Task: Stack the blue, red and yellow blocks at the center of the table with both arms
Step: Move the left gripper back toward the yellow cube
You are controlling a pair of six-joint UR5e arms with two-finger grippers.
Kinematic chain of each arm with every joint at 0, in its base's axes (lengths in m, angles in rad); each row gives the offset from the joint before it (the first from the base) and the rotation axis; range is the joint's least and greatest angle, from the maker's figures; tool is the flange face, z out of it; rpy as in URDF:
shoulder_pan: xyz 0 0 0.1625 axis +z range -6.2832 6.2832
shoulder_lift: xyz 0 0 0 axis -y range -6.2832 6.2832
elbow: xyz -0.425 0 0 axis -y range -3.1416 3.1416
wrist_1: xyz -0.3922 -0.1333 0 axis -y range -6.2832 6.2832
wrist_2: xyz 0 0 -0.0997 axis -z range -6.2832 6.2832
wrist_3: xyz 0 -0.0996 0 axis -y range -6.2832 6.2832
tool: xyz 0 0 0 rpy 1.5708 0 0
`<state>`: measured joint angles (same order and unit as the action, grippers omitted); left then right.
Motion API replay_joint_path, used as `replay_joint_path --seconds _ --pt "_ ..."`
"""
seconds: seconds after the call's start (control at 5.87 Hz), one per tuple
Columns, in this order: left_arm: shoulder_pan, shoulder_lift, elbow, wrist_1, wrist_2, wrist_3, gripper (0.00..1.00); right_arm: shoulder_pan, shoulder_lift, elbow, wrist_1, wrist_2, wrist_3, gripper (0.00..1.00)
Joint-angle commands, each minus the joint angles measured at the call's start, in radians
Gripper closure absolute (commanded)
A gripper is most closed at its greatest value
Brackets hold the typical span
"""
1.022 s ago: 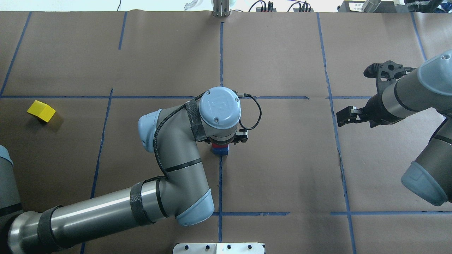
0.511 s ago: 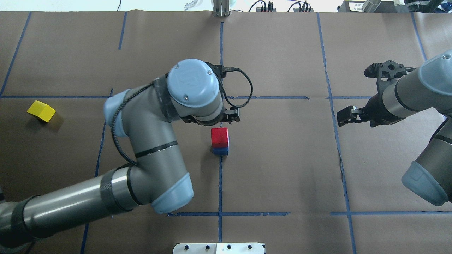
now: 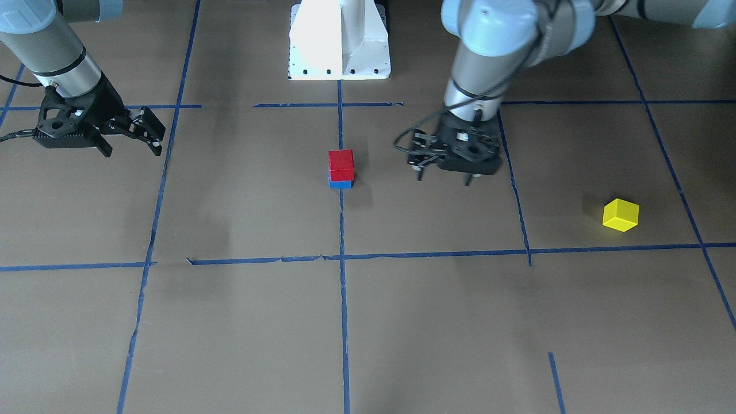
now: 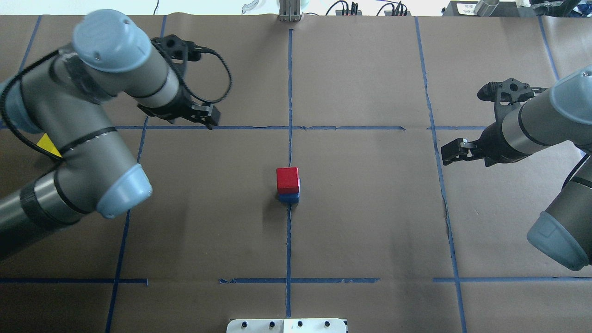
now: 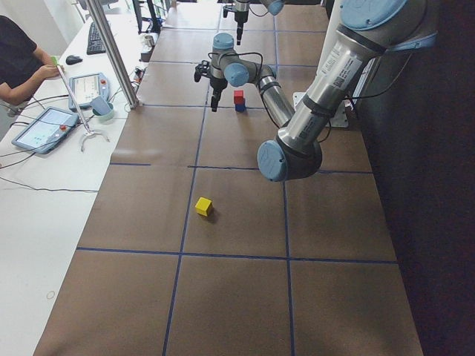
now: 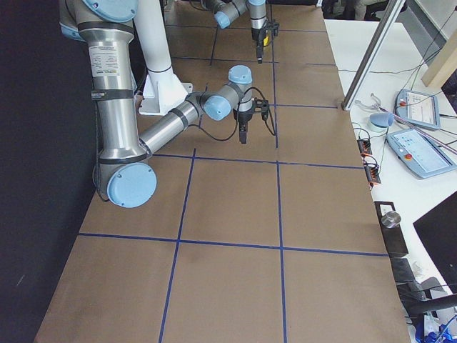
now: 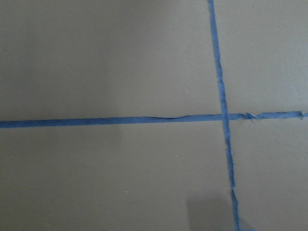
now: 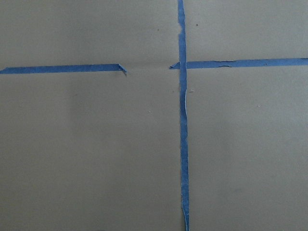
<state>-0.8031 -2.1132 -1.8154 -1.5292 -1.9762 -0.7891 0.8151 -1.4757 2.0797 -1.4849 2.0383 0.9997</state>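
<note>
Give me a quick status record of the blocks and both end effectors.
center: red block on top of blue block, on the tape line
yellow block: alone on the robot's left side, not stacked
left end effector: open, empty, between red block and yellow block
right end effector: open, empty, away from all blocks
</note>
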Motion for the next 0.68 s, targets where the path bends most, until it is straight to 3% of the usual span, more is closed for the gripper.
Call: replay_joint_path --seconds 0.0,0.17,0.34,0.51 --pt "-0.187 0.161 0.043 -0.020 -0.102 0.423 0.08 0.001 0.000 0.005 0.000 0.000 0.000 0.00" --pt "-0.241 0.214 0.132 -0.088 -0.116 0.583 0.04 -0.001 0.000 0.008 0.000 0.000 0.005 0.00" --pt "-0.273 0.243 0.234 -0.186 -0.150 0.634 0.01 -0.001 0.000 0.010 0.000 0.000 0.007 0.00" --pt "-0.275 0.249 0.351 -0.266 -0.241 0.624 0.00 -0.002 0.000 0.010 0.000 0.000 0.011 0.00"
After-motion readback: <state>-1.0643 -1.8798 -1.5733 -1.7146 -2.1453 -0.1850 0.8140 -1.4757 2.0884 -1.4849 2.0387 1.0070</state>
